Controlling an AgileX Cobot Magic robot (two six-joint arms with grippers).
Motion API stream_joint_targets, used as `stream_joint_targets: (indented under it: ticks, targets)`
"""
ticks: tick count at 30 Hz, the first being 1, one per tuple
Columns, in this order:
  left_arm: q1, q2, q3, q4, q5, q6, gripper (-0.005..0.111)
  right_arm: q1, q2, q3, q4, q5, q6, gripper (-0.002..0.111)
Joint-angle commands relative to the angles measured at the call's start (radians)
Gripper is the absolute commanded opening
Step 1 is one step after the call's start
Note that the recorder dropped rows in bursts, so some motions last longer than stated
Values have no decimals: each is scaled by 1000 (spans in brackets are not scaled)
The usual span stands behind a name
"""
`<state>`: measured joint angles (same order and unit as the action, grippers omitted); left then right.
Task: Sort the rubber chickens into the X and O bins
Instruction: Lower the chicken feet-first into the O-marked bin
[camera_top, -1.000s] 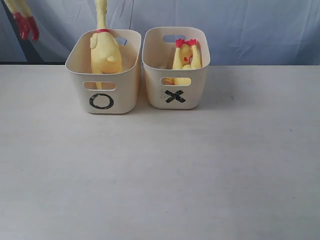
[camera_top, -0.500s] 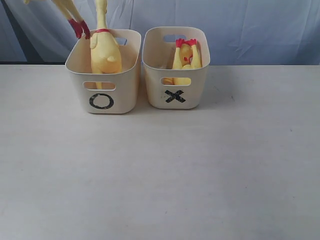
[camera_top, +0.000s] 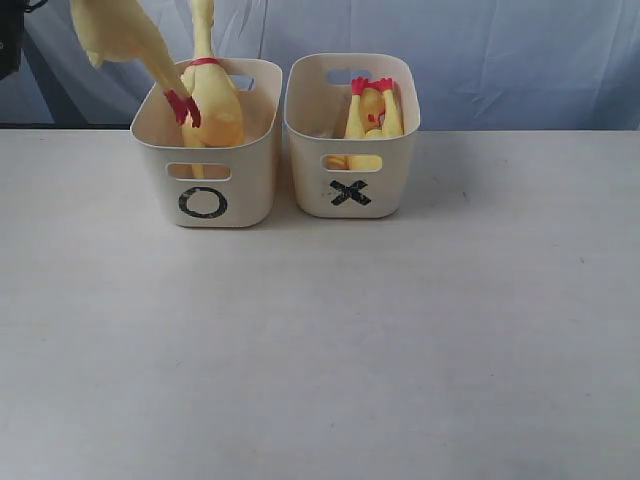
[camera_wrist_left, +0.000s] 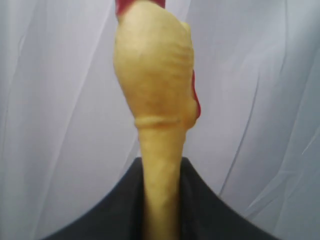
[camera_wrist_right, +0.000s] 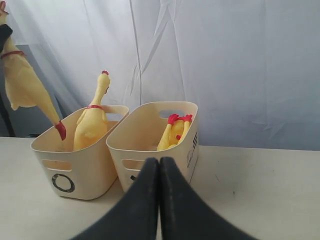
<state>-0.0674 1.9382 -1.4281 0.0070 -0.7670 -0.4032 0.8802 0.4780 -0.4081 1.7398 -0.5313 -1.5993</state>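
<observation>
My left gripper (camera_wrist_left: 161, 167) is shut on the narrow neck of a large yellow rubber chicken (camera_wrist_left: 152, 75). In the exterior view that chicken (camera_top: 115, 35) hangs slanted at the upper left, and its red feet (camera_top: 182, 105) dip inside the left rim of the O bin (camera_top: 250, 180). A second chicken (camera_top: 210, 100) stands upright in the O bin, neck sticking out above the rim. The X bin (camera_top: 395, 170) holds a chicken (camera_top: 370, 110) with its red feet pointing up. My right gripper (camera_wrist_right: 159, 161) is shut and holds nothing, held high above the table.
The two bins stand side by side at the back of the pale table (camera_top: 320, 340). A wrinkled blue-white curtain (camera_top: 500, 60) hangs behind them. A dark piece of the left arm (camera_top: 10, 40) shows at the upper left edge.
The chicken in my left gripper has swung right and down, from the far upper left corner until its feet reach into the O bin. The bins and the other chickens have not moved.
</observation>
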Motion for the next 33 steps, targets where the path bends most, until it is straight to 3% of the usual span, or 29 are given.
stream_joint_targets:
  ticks: [1, 10, 33]
  targets:
    - [0, 32, -9, 64, -82, -92, 0, 1, -4, 3, -2, 10, -3, -1]
    - [-65, 86, -36, 102, -56, -54, 0, 1, -4, 3, -2, 29, -3, -1]
    - [-104, 202, -36, 116, 32, -63, 1, 1, -4, 3, -5, 31, -3, -1]
